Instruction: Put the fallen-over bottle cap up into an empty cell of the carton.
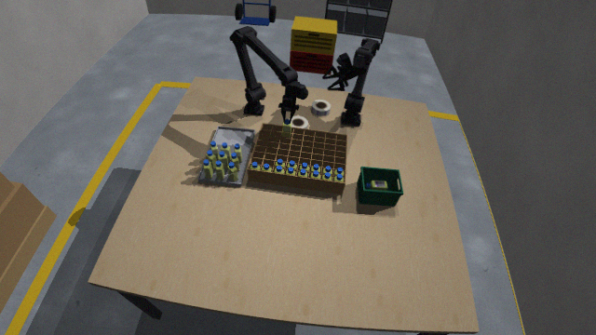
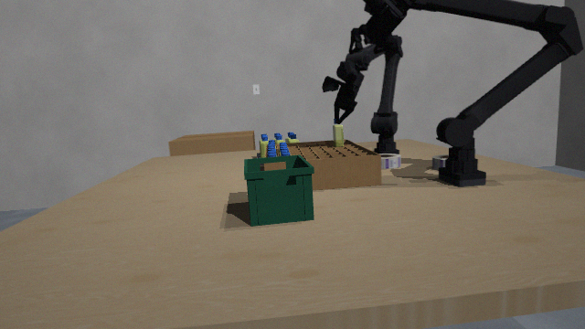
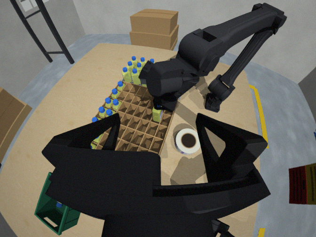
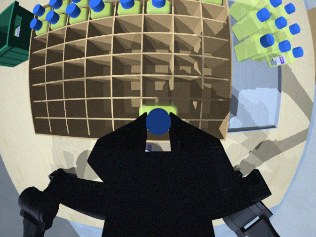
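Note:
My right gripper (image 1: 287, 118) (image 2: 337, 120) (image 4: 158, 116) is shut on a yellow-green bottle (image 1: 287, 128) (image 2: 338, 135) (image 3: 156, 115) (image 4: 158, 105) at its blue cap. The bottle is upright, cap up, over the back part of the brown carton (image 1: 298, 183) (image 2: 349, 171). Its base is near the top of the dividers; I cannot tell whether it is inside a cell. The cells around it are empty. Capped bottles fill the carton's front row and most of the one behind. My left gripper (image 1: 327, 82) is open and empty, raised behind the carton.
Several upright bottles (image 1: 222, 160) stand on a grey tray (image 1: 233, 135) (image 4: 257, 104) beside the carton. A green crate (image 1: 378, 197) (image 2: 281, 198) (image 3: 54, 214) holds a bottle (image 1: 379, 184) on its side. Two white rolls (image 1: 321, 101) (image 1: 299, 117) lie behind the carton.

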Controlling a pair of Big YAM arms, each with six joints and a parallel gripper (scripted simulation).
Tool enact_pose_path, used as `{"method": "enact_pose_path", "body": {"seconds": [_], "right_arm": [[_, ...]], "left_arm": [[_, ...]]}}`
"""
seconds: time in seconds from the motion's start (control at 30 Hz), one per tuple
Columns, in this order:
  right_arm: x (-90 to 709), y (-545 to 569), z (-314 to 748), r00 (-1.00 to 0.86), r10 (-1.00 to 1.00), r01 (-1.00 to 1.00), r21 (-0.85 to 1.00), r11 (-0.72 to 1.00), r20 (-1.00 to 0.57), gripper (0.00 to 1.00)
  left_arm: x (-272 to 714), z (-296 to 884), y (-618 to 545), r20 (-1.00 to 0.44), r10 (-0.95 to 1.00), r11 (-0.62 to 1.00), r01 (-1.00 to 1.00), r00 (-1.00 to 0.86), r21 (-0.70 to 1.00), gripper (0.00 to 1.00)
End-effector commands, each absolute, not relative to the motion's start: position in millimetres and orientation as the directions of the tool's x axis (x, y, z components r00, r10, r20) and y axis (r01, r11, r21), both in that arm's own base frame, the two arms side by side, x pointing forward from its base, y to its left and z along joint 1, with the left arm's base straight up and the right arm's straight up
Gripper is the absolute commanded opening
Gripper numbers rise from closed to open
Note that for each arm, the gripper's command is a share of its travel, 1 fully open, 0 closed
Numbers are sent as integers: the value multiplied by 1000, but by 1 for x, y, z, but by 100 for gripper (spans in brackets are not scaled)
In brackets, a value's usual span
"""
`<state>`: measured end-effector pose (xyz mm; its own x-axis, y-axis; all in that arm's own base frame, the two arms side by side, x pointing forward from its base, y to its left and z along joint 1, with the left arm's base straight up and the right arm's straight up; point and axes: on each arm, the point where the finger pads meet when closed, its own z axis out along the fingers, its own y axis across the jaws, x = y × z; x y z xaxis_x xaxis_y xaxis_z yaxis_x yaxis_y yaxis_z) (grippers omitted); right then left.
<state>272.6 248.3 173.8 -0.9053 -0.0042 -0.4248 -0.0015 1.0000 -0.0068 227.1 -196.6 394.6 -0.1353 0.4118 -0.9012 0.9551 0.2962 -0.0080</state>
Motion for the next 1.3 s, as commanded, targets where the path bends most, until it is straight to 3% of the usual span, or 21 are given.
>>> {"method": "enact_pose_path", "body": {"seconds": [0.0, 1.27], "right_arm": [[285, 262, 186, -893, 16, 4, 27, 1000, -450, 20], [279, 264, 194, -880, 29, -3, 67, 998, -474, 20]], "left_arm": [[230, 407, -197, -910, 402, 295, 955, -106, 19, 100], [230, 407, -197, -910, 402, 295, 955, -106, 19, 100]]}}
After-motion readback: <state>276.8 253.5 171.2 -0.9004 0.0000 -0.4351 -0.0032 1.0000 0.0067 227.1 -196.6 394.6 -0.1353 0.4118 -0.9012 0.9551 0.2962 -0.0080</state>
